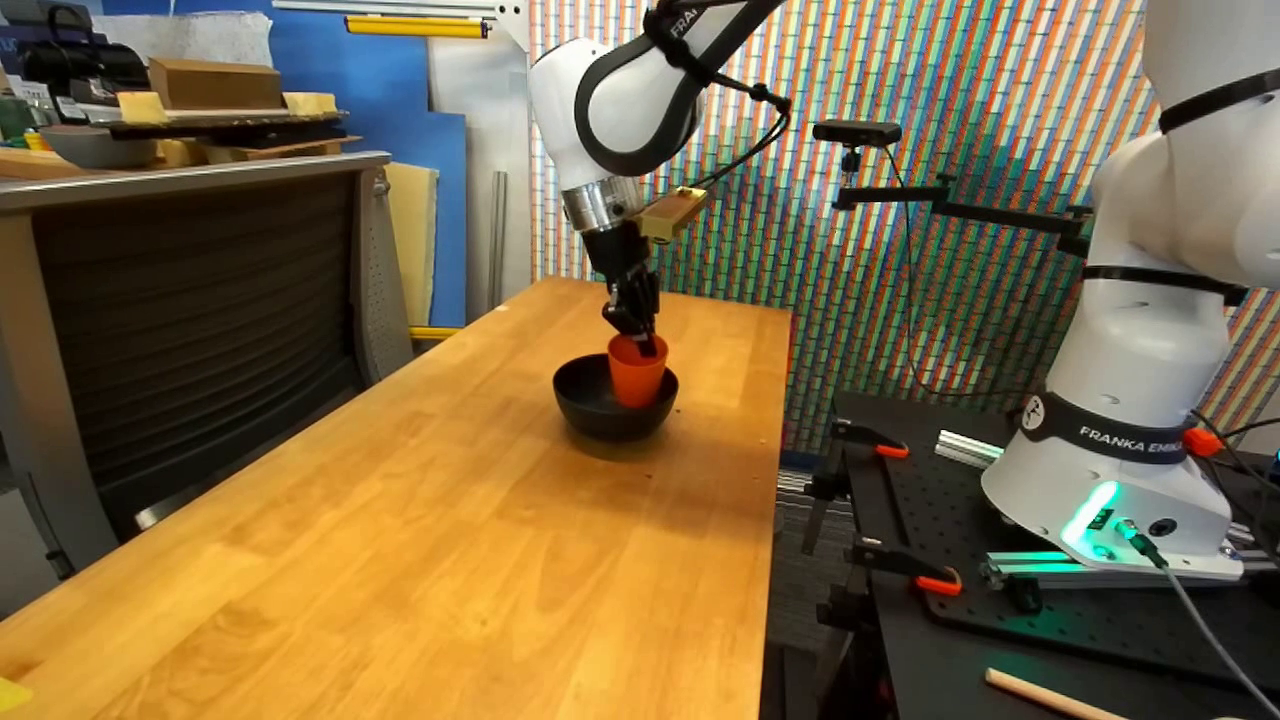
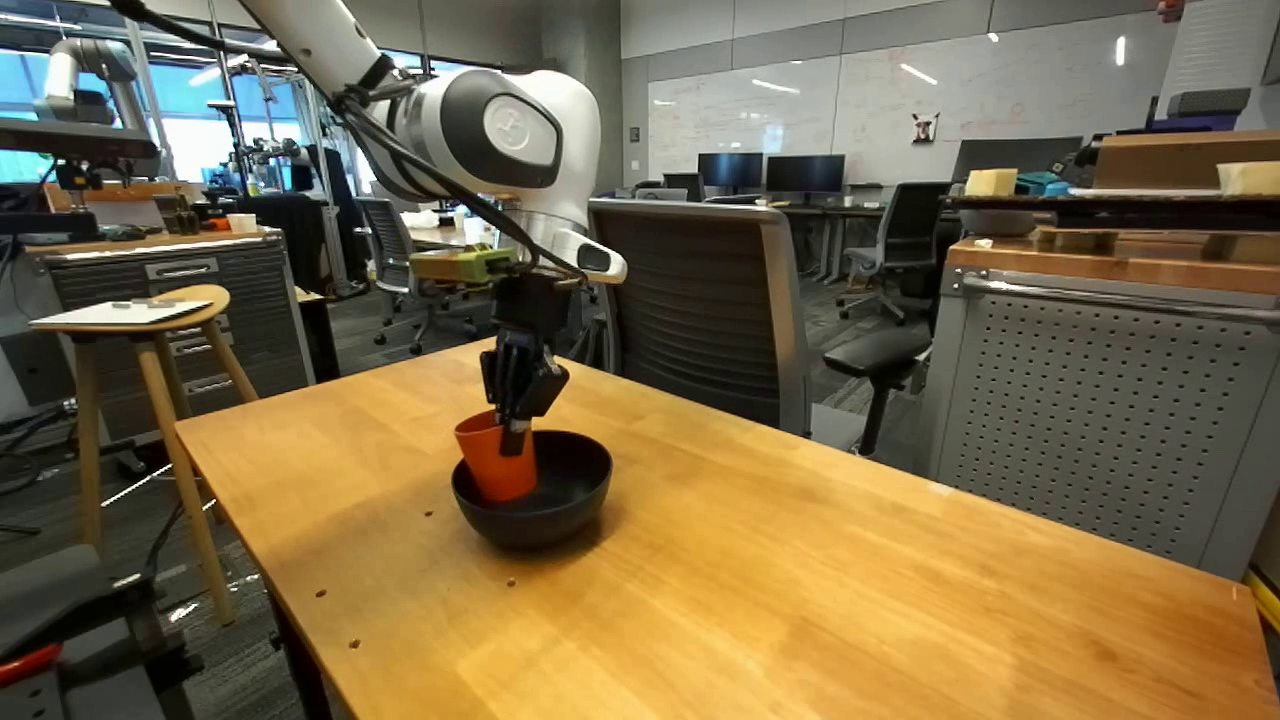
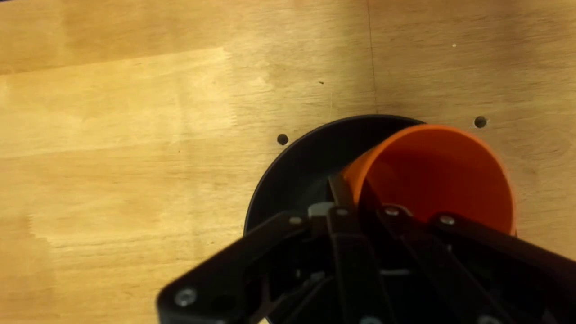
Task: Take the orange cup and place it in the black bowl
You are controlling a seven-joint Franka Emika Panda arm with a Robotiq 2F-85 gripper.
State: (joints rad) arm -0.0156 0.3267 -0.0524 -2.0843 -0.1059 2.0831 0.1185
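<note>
The orange cup (image 1: 637, 382) stands inside the black bowl (image 1: 600, 424), on one side of it. It leans in an exterior view (image 2: 500, 468). Its rim rises above the bowl's rim (image 2: 545, 525). My gripper (image 1: 645, 346) points down from above, with its fingertips (image 2: 515, 435) at the cup's rim. In the wrist view, one finger lies outside the cup wall and the other inside, so the gripper (image 3: 353, 193) is shut on the cup's wall. The cup's opening (image 3: 443, 175) faces the camera; the bowl (image 3: 301, 175) shows beneath. The cup's base is hidden.
The bowl stands on a wooden table (image 1: 480, 560). An office chair (image 2: 700, 310) stands close at the table's far edge. A wooden stool (image 2: 165, 350) stands beside the table. The robot's base (image 1: 1110, 480) is on a black bench alongside.
</note>
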